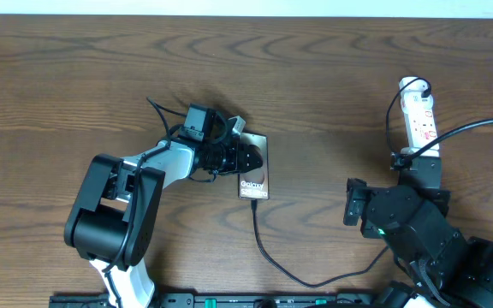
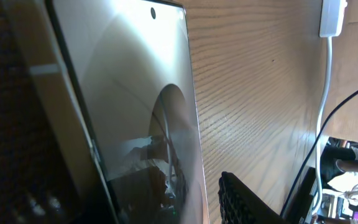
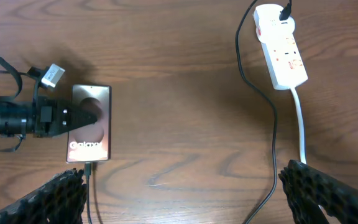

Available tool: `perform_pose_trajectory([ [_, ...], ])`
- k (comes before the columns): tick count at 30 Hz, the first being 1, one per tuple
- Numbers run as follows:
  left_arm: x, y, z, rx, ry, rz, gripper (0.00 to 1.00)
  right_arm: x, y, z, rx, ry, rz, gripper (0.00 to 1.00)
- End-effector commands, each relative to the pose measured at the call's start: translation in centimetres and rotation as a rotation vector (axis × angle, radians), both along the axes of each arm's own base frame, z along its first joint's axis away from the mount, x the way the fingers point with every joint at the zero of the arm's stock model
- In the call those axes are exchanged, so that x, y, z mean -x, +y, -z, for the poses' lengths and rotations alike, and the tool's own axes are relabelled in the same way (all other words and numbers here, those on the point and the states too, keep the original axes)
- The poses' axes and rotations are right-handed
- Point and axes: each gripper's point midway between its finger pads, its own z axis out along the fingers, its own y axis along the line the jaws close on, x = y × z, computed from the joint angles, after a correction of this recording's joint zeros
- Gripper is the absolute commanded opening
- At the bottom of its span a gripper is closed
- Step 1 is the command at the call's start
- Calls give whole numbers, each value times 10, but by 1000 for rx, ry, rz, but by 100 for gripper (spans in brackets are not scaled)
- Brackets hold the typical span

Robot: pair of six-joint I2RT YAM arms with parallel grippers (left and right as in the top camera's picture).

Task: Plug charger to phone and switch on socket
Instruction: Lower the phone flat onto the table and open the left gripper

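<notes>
Left end effector (image 1: 248, 159) at phone (image 1: 257, 182), grip unclear; right end effector (image 3: 180, 173) spread wide, empty.

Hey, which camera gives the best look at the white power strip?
The right wrist view: the socket lies whole and unobstructed, with its red markings visible. Overhead shows it smaller and less detailed. Left wrist catches only one end at the frame's top edge.

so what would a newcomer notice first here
The left gripper sits over the phone mid-table, and the black charger trails from the phone's near end. At the far right lies the white socket, and the right gripper has its jaws wide open.
</notes>
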Motion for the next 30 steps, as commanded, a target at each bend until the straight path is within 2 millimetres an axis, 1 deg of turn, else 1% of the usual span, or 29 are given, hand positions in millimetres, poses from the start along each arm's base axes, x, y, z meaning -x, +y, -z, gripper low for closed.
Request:
perform_pose_trajectory([
  [1, 1, 33, 41, -177, 41, -82, 42, 0, -3, -2, -9, -7, 20, 99],
  [7, -3, 41, 41, -177, 43, -106, 42, 0, -3, -2, -9, -6, 20, 99],
  [12, -4, 42, 41, -178, 44, -109, 42, 0, -3, -2, -8, -5, 20, 99],
  [30, -3, 59, 53, -291, 53, -147, 43, 1, -5, 0, 1, 3, 20, 99],
])
